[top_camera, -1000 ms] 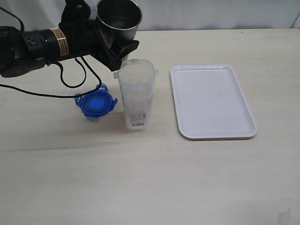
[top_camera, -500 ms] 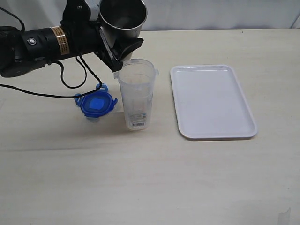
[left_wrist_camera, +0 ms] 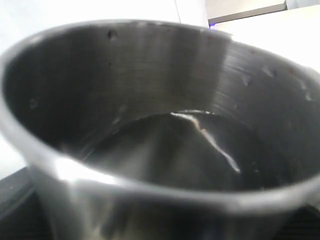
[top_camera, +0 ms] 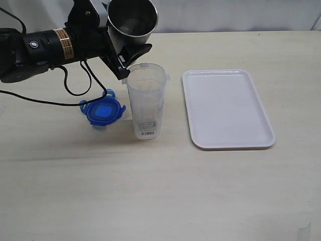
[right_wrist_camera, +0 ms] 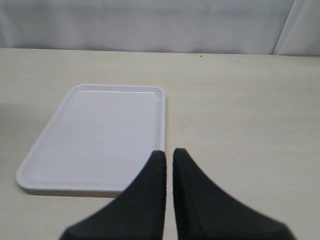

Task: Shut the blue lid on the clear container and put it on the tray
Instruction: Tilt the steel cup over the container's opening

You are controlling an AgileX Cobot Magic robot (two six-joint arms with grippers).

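The clear container [top_camera: 145, 100] stands upright and open-topped on the table, white barcode sticker near its base. Flat on the table just left of it lies the blue lid [top_camera: 104, 111], flaps spread. The white tray [top_camera: 228, 108] sits to the right, nothing on it; the right wrist view also shows this tray [right_wrist_camera: 100, 130]. My left gripper [top_camera: 123, 52] is shut on a grey metal cup [top_camera: 132, 20], held tilted above and behind the container's rim. That cup [left_wrist_camera: 160, 140] fills the left wrist view and hides the jaws. My right gripper [right_wrist_camera: 169, 152] is shut on nothing, near the tray's edge.
The left arm's black body and cables [top_camera: 75, 85] hang over the table's back left, just behind the lid. A pale wall runs along the table's far edge.
The left gripper and the metal cup have shifted slightly to the right, over the container's rim. Container, lid and tray have not moved.
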